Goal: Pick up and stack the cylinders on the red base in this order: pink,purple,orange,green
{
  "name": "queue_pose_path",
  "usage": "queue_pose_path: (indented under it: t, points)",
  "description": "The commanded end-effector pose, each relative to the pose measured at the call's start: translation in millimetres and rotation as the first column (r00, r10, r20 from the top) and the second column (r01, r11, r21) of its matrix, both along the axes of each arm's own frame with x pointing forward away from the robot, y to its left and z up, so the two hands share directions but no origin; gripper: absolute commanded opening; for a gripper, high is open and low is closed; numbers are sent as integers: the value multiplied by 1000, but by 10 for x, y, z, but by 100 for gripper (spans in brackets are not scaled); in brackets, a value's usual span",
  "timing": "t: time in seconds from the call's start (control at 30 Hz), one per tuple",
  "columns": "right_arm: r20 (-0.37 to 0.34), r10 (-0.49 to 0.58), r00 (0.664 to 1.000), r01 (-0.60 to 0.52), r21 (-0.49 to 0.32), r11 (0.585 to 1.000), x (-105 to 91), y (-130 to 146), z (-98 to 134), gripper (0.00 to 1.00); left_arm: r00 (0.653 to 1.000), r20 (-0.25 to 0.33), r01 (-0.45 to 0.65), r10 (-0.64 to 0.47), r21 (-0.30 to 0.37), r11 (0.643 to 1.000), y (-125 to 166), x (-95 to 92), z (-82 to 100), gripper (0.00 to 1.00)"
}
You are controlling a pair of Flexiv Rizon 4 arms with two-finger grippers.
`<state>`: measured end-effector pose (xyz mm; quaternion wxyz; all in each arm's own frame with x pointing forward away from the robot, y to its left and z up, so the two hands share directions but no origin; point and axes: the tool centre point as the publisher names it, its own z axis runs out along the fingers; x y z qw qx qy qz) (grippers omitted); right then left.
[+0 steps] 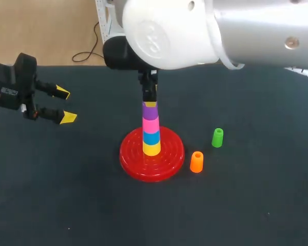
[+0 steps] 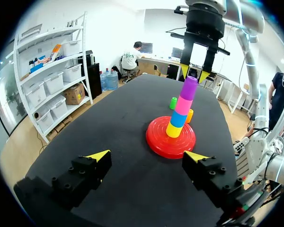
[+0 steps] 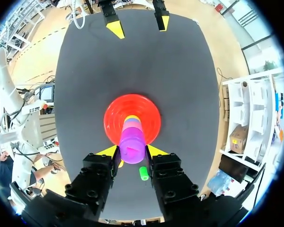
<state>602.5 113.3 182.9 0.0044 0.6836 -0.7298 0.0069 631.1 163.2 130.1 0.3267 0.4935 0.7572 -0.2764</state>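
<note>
The red base (image 1: 164, 166) is a round, glossy plastic disc with concentric ridges moulded into its top. It lies flat on the matte black tabletop (image 1: 246, 205). From the base's centre rises a column of four short, smooth cylinders. A yellow cylinder (image 1: 152, 149) sits directly on the base, with a blue cylinder (image 1: 151, 137) on it. A pink cylinder (image 1: 151, 124) comes next, and the purple cylinder (image 1: 150, 112) is on top.

The right claw (image 2: 194, 74) hangs straight above the base's centre, level with the upper rim of the purple cylinder. I cannot tell whether it is gripping that cylinder or standing just clear of it.

The orange cylinder (image 1: 196, 162) stands upright just beside the base's rim, on the side the right arm comes from. It is hollow, with a round hole showing in its top. The green cylinder (image 1: 217, 138) is the same stubby plastic shape and also stands upright. It is near the orange one but farther out from the base, touching nothing.

The left claw (image 1: 61, 105) is well apart from the base on the opposite side. It is spread wide with nothing between its yellow tips and points toward the base.
</note>
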Motion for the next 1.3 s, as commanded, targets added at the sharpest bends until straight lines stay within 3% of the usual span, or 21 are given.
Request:
queue_pose_path:
  t: [0.03,0.07,0.1,0.13,0.3,0.47,0.67,0.87,1.03,1.3]
  points:
    - [19,-5,1000,5,2,1000,-35,3,-56,0,1000,4,0,0,-4,1000,6,-5,-11,100]
    - [30,-13,999,13,11,1000,-23,8,-10,8,1000,4,0,0,-4,1000,6,-5,-11,100]
    - [46,-13,999,12,20,1000,-14,5,54,42,1000,4,0,0,-4,1000,6,-5,-11,100]
    - [65,-15,998,13,35,999,-6,-6,132,100,1000,4,0,0,-4,1000,6,-5,-11,100]
    - [132,6,991,-19,101,995,-10,-192,446,100,1000,4,0,0,-4,1000,6,-5,-11,100]
    - [165,14,986,-34,119,992,-89,-524,450,100,1000,4,0,0,-4,1000,6,-5,-11,100]
    - [153,43,987,-63,130,989,-288,-872,165,100,1000,4,0,0,-4,1000,6,-5,-11,100]
    - [118,52,992,-63,94,994,-452,-1014,-204,100,1000,4,0,0,-4,1000,6,-5,-11,100]
    - [91,79,993,-77,-25,997,-528,-1083,-573,100,1000,4,0,0,-4,1000,6,-5,-11,100]
    - [91,79,993,-77,-25,997,-528,-1083,-573,100,1000,4,0,0,-4,1000,6,-5,-11,100]
